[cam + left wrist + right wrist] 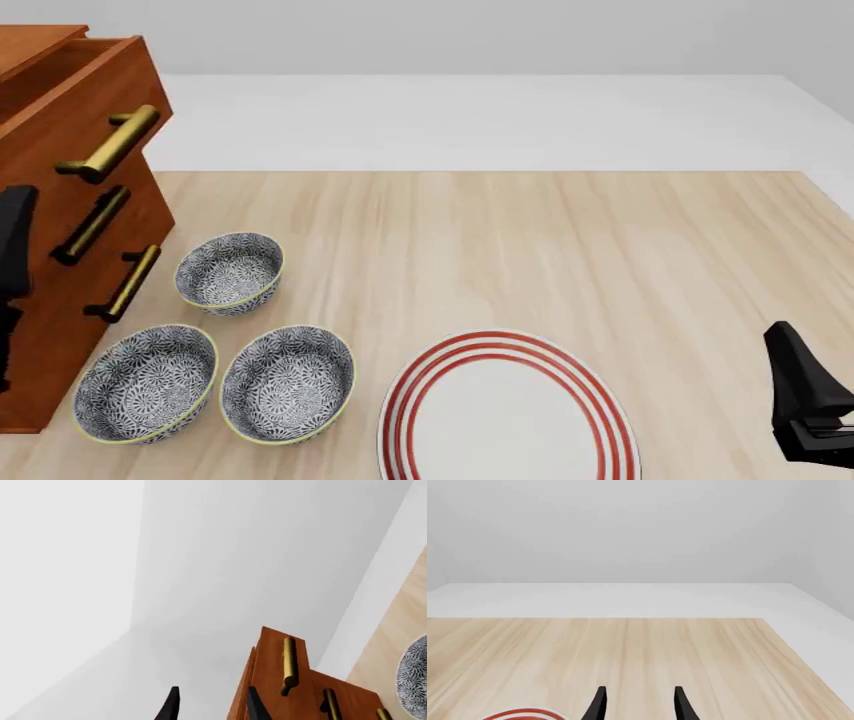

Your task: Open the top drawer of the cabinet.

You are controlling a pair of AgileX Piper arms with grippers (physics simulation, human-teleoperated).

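Observation:
The cabinet stands at the table's left edge. Its top drawer juts out past the two lower drawers, with its brass handle free. My left gripper is a dark shape at the left edge, in front of the cabinet and apart from that handle. In the left wrist view the left gripper is open and empty, with the top drawer and its handle just beyond one fingertip. My right gripper is low at the right; in its wrist view the right gripper is open and empty.
Three patterned bowls stand close to the cabinet's front. A red-striped plate lies at the front middle, and its rim shows in the right wrist view. The wooden table ends at a white floor behind.

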